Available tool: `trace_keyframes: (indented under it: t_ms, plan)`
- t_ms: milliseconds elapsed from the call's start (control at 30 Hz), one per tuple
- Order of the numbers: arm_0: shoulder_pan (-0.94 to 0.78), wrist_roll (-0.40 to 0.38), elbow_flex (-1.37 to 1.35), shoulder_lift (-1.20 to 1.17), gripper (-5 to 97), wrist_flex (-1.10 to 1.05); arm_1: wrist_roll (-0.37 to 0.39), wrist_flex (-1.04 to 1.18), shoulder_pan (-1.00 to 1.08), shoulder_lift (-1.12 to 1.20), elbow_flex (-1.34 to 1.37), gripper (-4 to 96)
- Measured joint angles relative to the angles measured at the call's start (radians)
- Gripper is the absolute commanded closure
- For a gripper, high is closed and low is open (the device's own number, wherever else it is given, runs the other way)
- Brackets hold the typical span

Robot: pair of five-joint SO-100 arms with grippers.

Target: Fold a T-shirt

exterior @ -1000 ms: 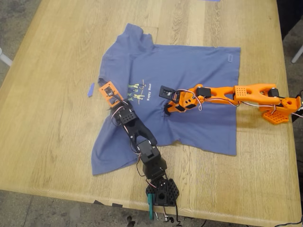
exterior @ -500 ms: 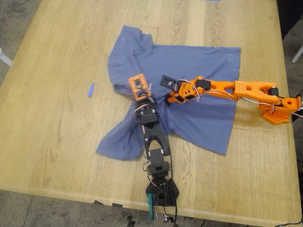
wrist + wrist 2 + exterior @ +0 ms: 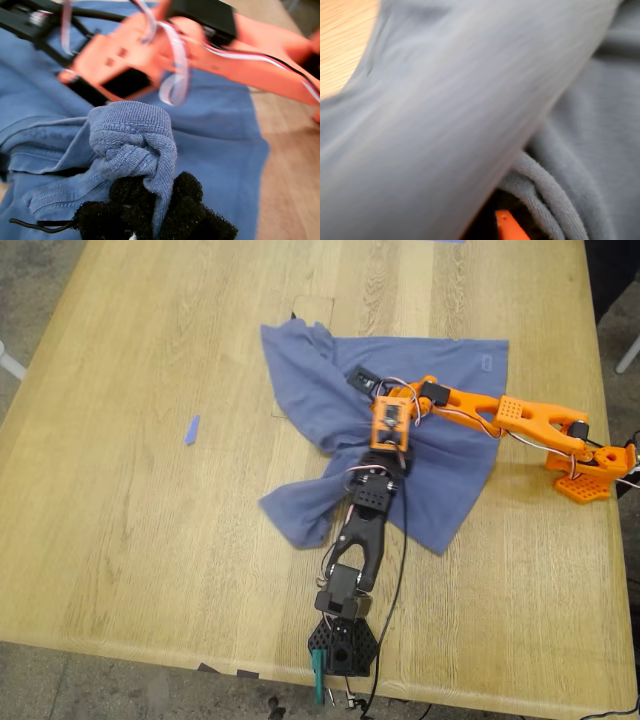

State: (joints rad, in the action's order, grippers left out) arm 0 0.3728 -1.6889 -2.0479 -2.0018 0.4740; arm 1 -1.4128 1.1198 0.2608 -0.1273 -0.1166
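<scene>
Jaws of my first gripper (image 3: 150,210) pinch T-shirt (image 3: 132,145).

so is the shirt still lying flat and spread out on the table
No, in the exterior view the T-shirt is bunched up around my first gripper, with one side dragged over toward the middle of the table.

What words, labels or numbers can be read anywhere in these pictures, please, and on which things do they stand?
None can be read.
The T-shirt has a small patch near its corner at the exterior view's upper right: too small to tell whether it carries text.
Its chest print is folded out of sight.
</scene>
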Motion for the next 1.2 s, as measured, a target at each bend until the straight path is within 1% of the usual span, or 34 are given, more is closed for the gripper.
trace_keyframes:
  t_ms: [100, 200, 367, 567, 733, 833, 1033, 1200]
  plan:
    - [0.077, -0.002, 0.0, 0.0, 92, 0.005, 0.0, 0.0, 0.028, -0.008, 0.005, 91.3]
    - [0.141, -0.003, 0.018, 0.048, 92, 0.005, -0.005, 0.005, 0.048, -0.017, 0.008, 91.3]
    - [0.224, -0.003, 0.133, 0.221, 92, 0.066, -0.003, 0.025, 0.066, -0.032, 0.011, 91.3]
    - [0.311, -0.003, 0.41, 0.508, 92, 0.181, -0.002, 0.06, 0.092, -0.055, 0.012, 91.3]
    - [0.339, -0.003, 0.607, 0.647, 92, 0.354, -0.002, 0.086, 0.118, -0.08, 0.012, 91.3]
    - [0.344, -0.003, 0.658, 0.683, 92, 0.439, -0.002, 0.094, 0.118, -0.089, 0.014, 91.3]
    - [0.344, -0.018, 0.66, 0.764, 92, 0.468, 0.005, 0.1, 0.12, -0.097, 0.014, 91.3]
    - [0.347, -0.026, 0.742, 0.874, 92, 0.517, 0.005, 0.101, 0.12, -0.104, 0.014, 91.3]
